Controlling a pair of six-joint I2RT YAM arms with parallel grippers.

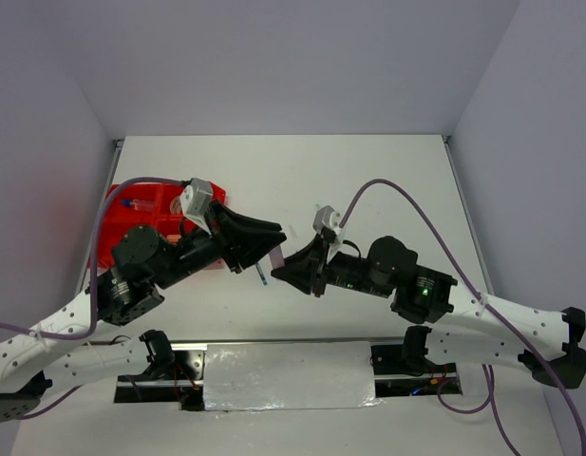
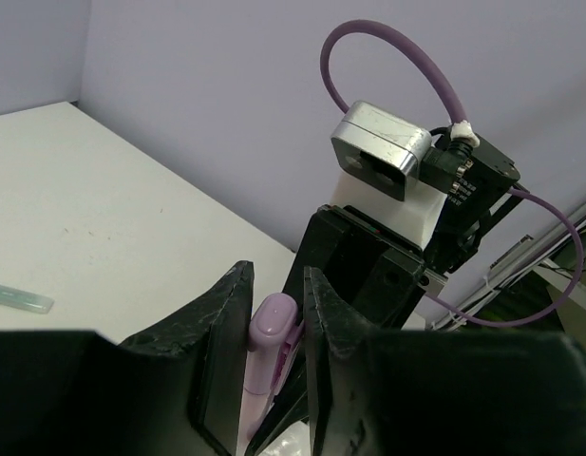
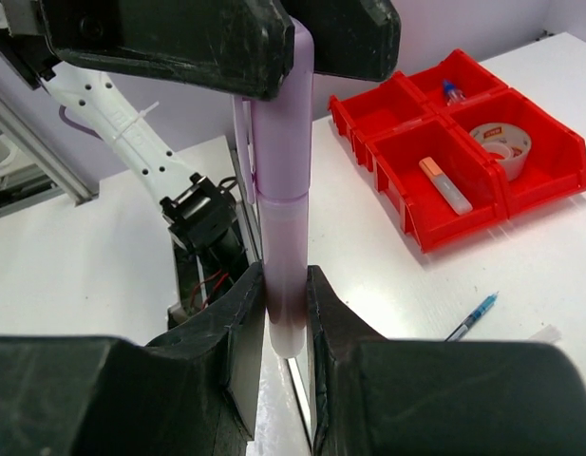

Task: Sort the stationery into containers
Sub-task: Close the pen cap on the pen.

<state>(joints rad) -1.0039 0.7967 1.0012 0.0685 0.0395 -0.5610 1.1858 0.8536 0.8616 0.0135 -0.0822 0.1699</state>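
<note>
A purple marker [image 3: 285, 190] hangs in the air between both arms, above the table's front middle. My right gripper [image 3: 285, 285] is shut on its lower barrel. My left gripper [image 2: 275, 285] has its jaws closed on the capped end [image 2: 270, 328], one finger on the cap and the other on the clip. From above, the marker [image 1: 275, 255] is mostly hidden between the two grippers. The red tray [image 3: 501, 214] lies at the left and holds a tape roll [image 3: 501, 142], an orange-tipped marker [image 3: 446, 184] and a blue pen [image 3: 451, 91] in separate compartments.
A thin blue pen [image 3: 473, 316] lies loose on the table below the grippers, also visible from above [image 1: 261, 277]. A pale green item [image 2: 17, 297] lies on the table farther off. A foil-covered panel [image 1: 288, 375] sits between the arm bases. Grey walls close in the table.
</note>
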